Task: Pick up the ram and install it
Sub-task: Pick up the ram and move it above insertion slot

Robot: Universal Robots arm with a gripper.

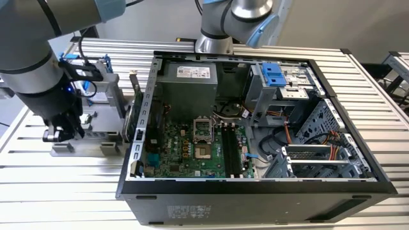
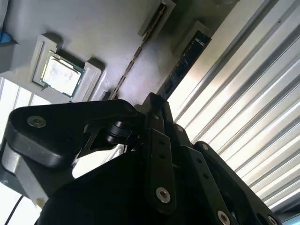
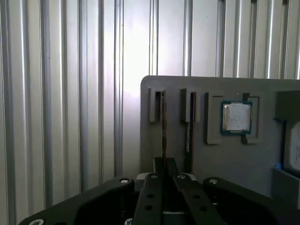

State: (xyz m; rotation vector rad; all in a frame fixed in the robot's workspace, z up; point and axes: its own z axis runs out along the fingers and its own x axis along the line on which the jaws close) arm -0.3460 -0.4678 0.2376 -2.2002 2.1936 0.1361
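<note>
Gripper (image 3: 164, 168) is pinching the ram (image 3: 163, 126): fingers are pressing together on the thin board, which is hanging on edge above a slot of the gray holder (image 3: 262, 159). The stick is running straight out ahead of the fingertips in both wrist views, its far end raised above the slot end farthest from the hand.

Second ram stick (image 3: 189, 131) is standing in the neighbouring slot just beside the fingers, parallel to the held one and apart from it. Processor chip (image 3: 236, 117) is lying flat in its pocket one place further out. Holder is sitting on the slatted table (image 3: 70, 93). In the exterior view the gripper (image 1: 61, 134) is hanging over the holder, with the open computer case (image 1: 255, 191) well off to the exterior view's right and its memory slots (image 1: 231, 148) looking unfilled.

Step in hand looks like the pickup. Doing it well probably means keeping the pinch square on the board, lifting straight up and not tilting toward the neighbouring stick.

Count: two ram sticks, one processor chip, one holder, one gripper.
</note>
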